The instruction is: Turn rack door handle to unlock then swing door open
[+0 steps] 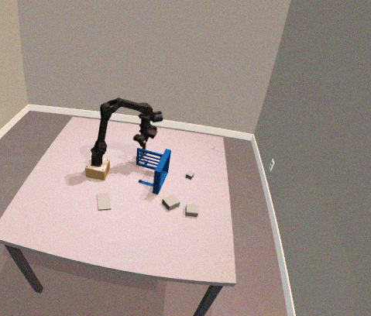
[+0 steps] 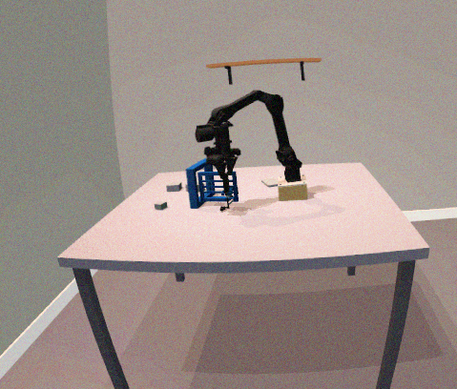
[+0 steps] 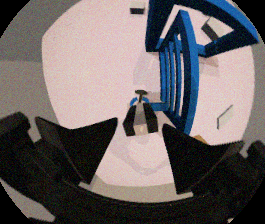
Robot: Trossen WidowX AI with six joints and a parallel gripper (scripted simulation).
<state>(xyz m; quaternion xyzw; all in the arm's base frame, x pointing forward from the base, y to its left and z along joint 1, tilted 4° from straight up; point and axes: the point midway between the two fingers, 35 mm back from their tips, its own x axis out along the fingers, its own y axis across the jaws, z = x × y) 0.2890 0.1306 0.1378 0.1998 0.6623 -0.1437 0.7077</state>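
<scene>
The blue barred door [image 1: 138, 158] [image 2: 237, 187] [image 3: 190, 70] stands swung out from the blue frame [image 1: 157, 180] [image 2: 192, 189] [image 3: 154, 27], roughly square to it. The dark upright handle [image 3: 150, 117] [image 2: 228, 202] is at the door's free end, with a small dark crosspiece showing beyond it in the wrist view. My gripper [image 3: 140, 124] [image 2: 227, 191] [image 1: 144, 149] is open and points down over the handle. In the wrist view its fingers stand on either side of the handle, with a gap on both sides. The handle's turn angle is hard to tell.
Grey blocks [image 1: 170, 202] [image 1: 191, 210] [image 1: 190, 175] lie beyond the frame. A flat pale slab [image 1: 104, 201] lies near the arm's wooden base block [image 1: 97, 171] [image 2: 293, 192]. A blue foot bar [image 1: 145, 183] sticks out from the frame. A shelf [image 2: 264, 62] hangs on the wall.
</scene>
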